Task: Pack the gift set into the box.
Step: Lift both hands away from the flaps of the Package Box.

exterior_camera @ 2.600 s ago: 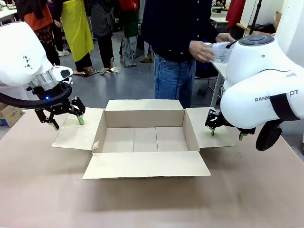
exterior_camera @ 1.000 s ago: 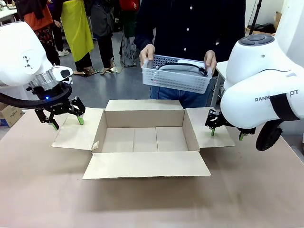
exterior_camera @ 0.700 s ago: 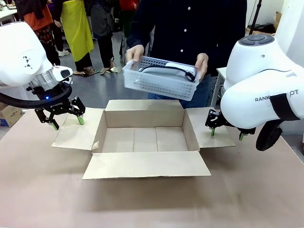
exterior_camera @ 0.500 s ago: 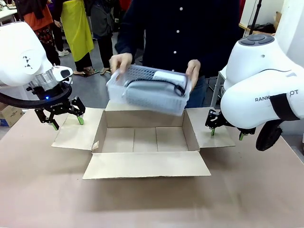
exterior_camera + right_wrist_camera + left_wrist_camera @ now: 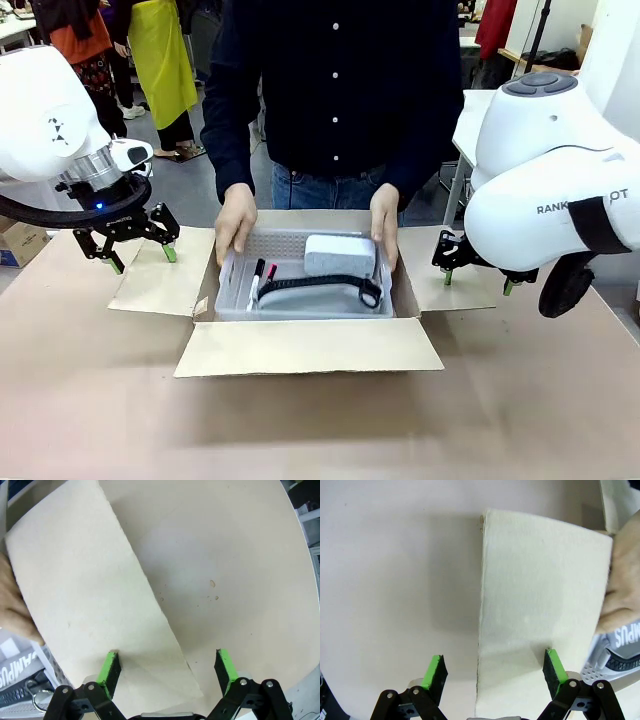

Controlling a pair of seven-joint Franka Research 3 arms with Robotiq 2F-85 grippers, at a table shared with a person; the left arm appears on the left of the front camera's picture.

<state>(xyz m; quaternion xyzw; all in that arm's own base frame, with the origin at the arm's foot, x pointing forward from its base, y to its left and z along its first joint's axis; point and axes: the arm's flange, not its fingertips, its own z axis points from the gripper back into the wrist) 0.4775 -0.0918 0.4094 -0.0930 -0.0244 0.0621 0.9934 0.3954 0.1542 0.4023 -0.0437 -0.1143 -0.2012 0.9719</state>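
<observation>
The large brown box (image 5: 300, 345) lies open at the table's middle with all flaps spread. A person's hands (image 5: 235, 220) hold a white perforated basket (image 5: 305, 290) down inside it; the basket carries a grey pouch, a black strap and a pen. My left gripper (image 5: 138, 252) hovers open over the outer edge of the box's left flap (image 5: 540, 605). Above the right flap (image 5: 75, 600), my right gripper (image 5: 475, 278) also stands open, holding nothing. The basket's corner (image 5: 615, 655) and a hand show at the left wrist view's right edge.
The person stands close against the table's far edge behind the box. A small brown carton (image 5: 20, 243) sits off the table at far left. Bare table surface (image 5: 320, 430) stretches in front of the box. Other people stand in the background.
The person brought the basket over from the right, tilted it, and lowered it into the box, now holding it there with both hands. Both arms stayed still.
</observation>
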